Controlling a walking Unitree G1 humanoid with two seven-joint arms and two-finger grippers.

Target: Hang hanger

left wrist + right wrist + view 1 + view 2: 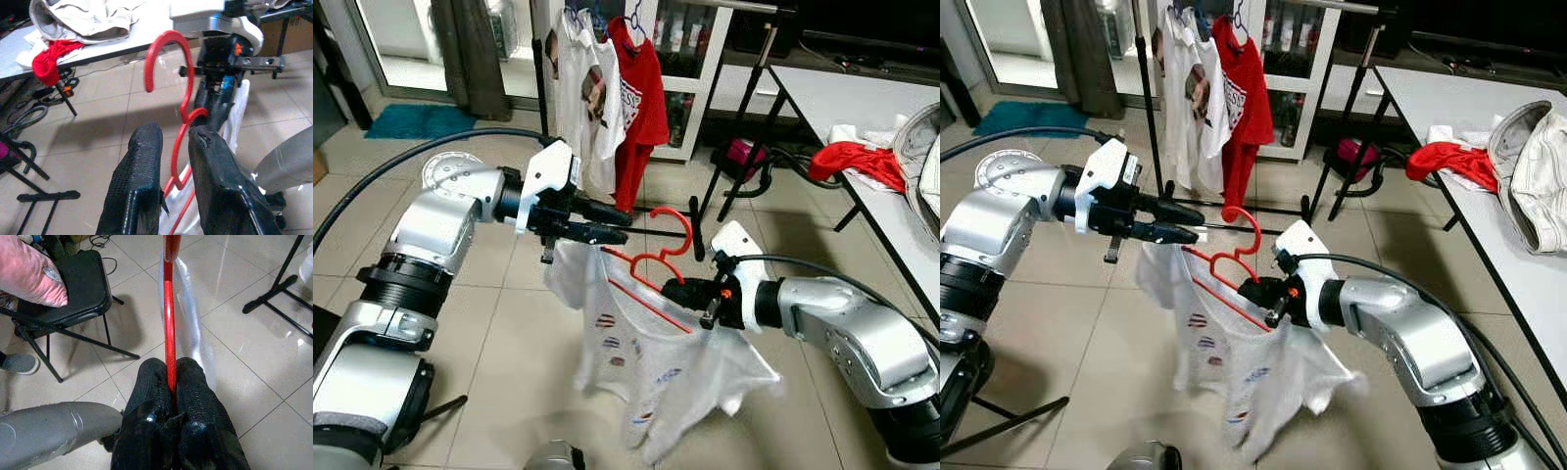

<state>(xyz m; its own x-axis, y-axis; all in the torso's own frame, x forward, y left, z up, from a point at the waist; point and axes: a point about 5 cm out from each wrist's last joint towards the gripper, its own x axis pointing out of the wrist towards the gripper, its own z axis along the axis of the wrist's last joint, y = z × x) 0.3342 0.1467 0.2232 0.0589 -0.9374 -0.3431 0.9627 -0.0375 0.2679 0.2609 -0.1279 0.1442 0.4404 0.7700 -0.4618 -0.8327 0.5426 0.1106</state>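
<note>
A red hanger [677, 227] carries a white printed T-shirt [646, 362] and is held in the air between my two arms. My right gripper [668, 290] is shut on the hanger's right arm, and its fingers [156, 382] pinch the red wire. My left gripper [625, 227] is at the shirt's other shoulder. A gap shows between its fingers [144, 156]; the hanger's neck [182, 147] is beyond the fingertips and the cloth hangs from the lower finger. The clothes rack [540, 69] stands behind, with a red shirt [636, 98] and a white shirt [582, 88] hanging on it.
A white table [862, 108] on my right holds a red garment [852, 157] and pale clothes [1538, 166]. The rack's black feet [729, 196] spread over the tiled floor ahead. A black folding chair [83, 289] with a pink cushion [29, 269] stands nearby.
</note>
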